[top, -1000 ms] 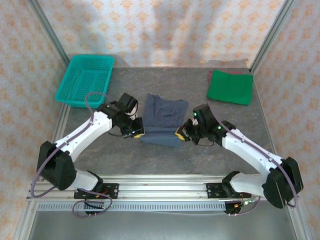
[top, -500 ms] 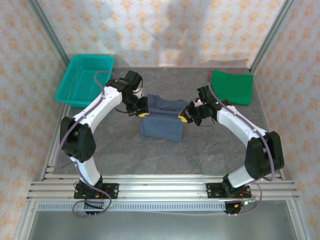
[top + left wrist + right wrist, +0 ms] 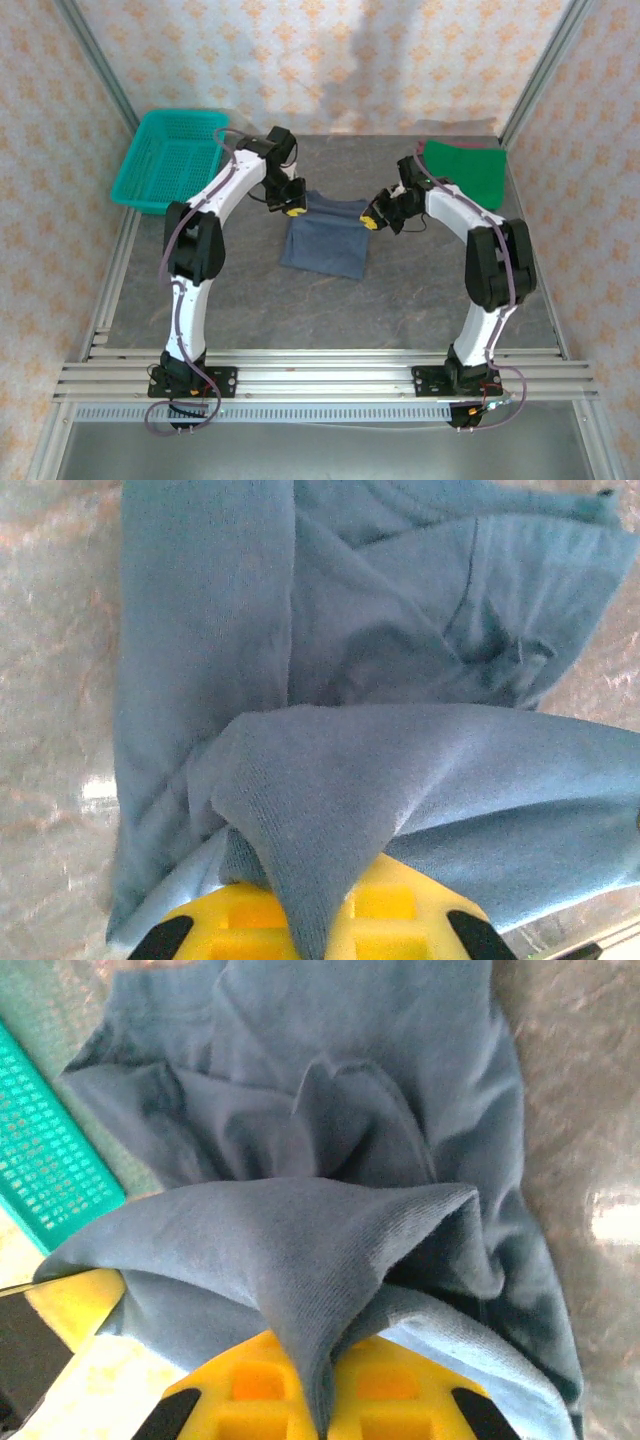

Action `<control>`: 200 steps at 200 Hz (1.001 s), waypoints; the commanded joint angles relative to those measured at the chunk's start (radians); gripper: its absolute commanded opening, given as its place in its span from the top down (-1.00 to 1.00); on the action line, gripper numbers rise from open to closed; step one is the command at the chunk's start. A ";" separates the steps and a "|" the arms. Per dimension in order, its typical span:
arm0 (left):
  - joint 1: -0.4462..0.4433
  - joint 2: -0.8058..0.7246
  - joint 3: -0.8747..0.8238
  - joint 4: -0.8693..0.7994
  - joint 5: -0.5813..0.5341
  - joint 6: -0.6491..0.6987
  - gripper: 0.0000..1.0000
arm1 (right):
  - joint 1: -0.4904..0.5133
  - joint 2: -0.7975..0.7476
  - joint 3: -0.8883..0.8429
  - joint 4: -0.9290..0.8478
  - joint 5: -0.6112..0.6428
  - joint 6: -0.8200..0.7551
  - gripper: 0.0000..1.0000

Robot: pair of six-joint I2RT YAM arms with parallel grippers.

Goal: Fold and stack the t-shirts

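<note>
The dark slate-blue t-shirt (image 3: 325, 240) lies half folded in the middle of the table. My left gripper (image 3: 293, 210) is shut on its far left corner, and cloth (image 3: 330, 800) rises in a peak between the yellow fingers (image 3: 390, 920). My right gripper (image 3: 370, 220) is shut on the far right corner, with the shirt (image 3: 300, 1260) pinched between its yellow fingers (image 3: 400, 1400). The bright green t-shirt (image 3: 465, 172) lies folded at the far right of the table.
A teal mesh basket (image 3: 170, 160) stands at the far left; its rim (image 3: 45, 1160) shows in the right wrist view. Both arms reach far over the grey table (image 3: 250, 300). Metal posts and patterned walls close in the sides and back.
Both grippers have carried the shirt's near edge away from the arm bases toward the far edge, folding the slate-blue shirt over itself. The green shirt and basket have not moved.
</note>
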 commanded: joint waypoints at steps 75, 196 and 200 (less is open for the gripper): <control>0.092 0.131 0.547 0.025 -0.033 -0.214 -0.37 | -0.108 0.200 0.494 -0.016 0.087 -0.036 -0.22; 0.072 -0.840 -0.621 0.419 -0.195 0.038 -0.73 | 0.057 -0.095 0.112 -0.162 0.433 -0.575 -0.68; 0.071 -0.869 -0.654 0.424 -0.198 0.034 -0.73 | 0.059 -0.084 0.111 -0.164 0.443 -0.582 -0.68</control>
